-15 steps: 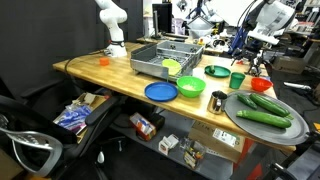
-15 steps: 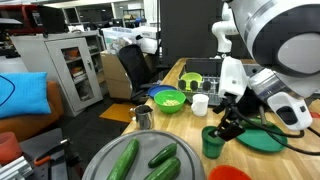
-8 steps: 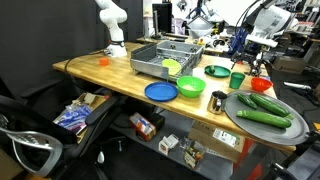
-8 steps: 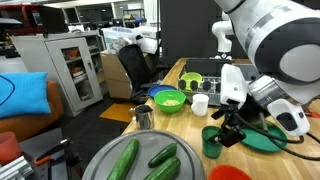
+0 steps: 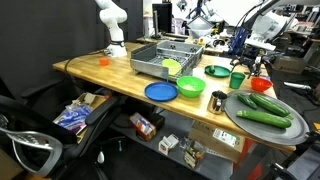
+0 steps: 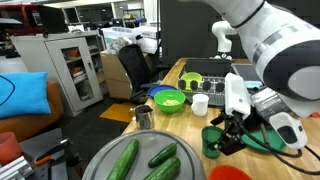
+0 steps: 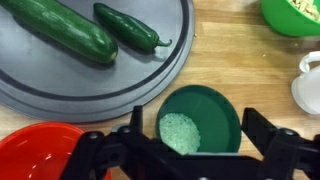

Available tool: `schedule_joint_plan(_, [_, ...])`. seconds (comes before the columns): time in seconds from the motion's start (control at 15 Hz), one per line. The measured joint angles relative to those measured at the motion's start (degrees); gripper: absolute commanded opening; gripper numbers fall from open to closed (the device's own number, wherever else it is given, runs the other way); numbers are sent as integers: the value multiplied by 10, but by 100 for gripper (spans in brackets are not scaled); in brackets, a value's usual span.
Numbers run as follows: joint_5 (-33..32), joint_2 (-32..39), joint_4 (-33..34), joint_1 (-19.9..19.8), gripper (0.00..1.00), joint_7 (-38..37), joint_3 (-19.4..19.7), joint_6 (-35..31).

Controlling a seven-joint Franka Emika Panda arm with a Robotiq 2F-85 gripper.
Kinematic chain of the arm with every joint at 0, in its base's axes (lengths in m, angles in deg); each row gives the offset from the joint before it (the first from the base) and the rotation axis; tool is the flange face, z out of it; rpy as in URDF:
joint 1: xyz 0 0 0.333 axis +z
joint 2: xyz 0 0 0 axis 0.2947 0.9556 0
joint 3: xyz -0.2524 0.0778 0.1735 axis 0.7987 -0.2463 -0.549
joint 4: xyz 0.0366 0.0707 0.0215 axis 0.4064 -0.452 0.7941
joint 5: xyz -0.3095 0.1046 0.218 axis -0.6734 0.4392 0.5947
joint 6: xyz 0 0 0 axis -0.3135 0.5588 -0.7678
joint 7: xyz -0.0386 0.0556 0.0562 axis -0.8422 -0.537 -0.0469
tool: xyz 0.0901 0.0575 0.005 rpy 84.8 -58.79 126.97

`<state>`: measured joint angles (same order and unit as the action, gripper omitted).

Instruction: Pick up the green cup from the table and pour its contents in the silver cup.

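Currently the tool (image 7: 195, 152) hangs low over the green cup (image 7: 200, 122), its jaws spread wide with one finger on each side; neither appears to touch it. The cup stands upright on the counter (image 7: 235, 55) with pale grains inside, just beside a grey tray (image 7: 100, 88) of cucumbers (image 7: 60, 30) and a red bowl (image 7: 35, 150). The silver cup (image 6: 143, 116) stands well apart, near the counter's edge. Nothing is lifted yet: gripping, carrying and pouring all remain.

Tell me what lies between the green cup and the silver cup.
Nothing lies there: an exterior view shows only bare table between the green cup and the silver cup.
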<state>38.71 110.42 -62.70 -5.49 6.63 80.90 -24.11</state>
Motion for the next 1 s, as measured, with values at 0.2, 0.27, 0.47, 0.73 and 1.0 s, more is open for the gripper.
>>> schedule_joint_plan(0.2, [2, 25, 14, -2, 100, 1, -6, 0])
schedule_joint_plan(0.27, [3, 30, 18, -3, 100, 1, -9, -1])
schedule_joint_plan(0.47, [3, 34, 28, -4, 100, 1, -14, -1])
schedule_joint_plan(0.73, [3, 39, 33, -6, 100, 1, -14, 2])
schedule_joint_plan(1.0, [3, 45, 33, -11, 96, 1, -14, 8])
